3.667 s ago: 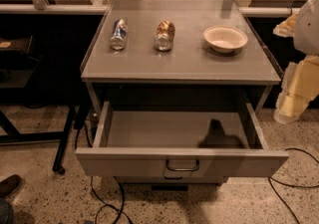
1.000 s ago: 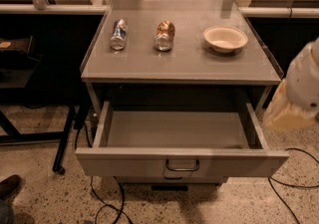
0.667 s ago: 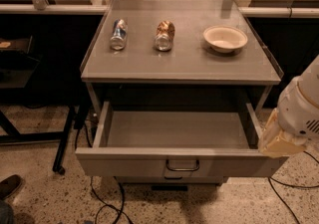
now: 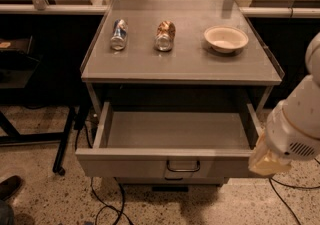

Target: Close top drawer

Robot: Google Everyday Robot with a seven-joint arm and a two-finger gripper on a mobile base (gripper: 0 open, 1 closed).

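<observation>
The top drawer (image 4: 135, 163) of the grey metal cabinet is pulled far out, and its inside (image 4: 177, 130) is empty. Its flat front panel carries a small dark wire loop handle (image 4: 183, 167) at the centre. My gripper (image 4: 268, 161) hangs at the end of the white arm (image 4: 299, 124) on the right. It is low, right at the drawer's front right corner and overlapping the end of the front panel in this view. I cannot tell whether it touches the panel.
On the cabinet top (image 4: 185, 64) lie a blue-and-silver can (image 4: 119, 34) and a brown can (image 4: 165, 35), both on their sides, and a white bowl (image 4: 225, 38) stands to their right. Cables (image 4: 107, 204) run on the floor below the cabinet. A black stand (image 4: 65, 139) is at the left.
The arm has come down and to the left, from beside the cabinet's right edge to the front right corner of the drawer. The drawer has not moved.
</observation>
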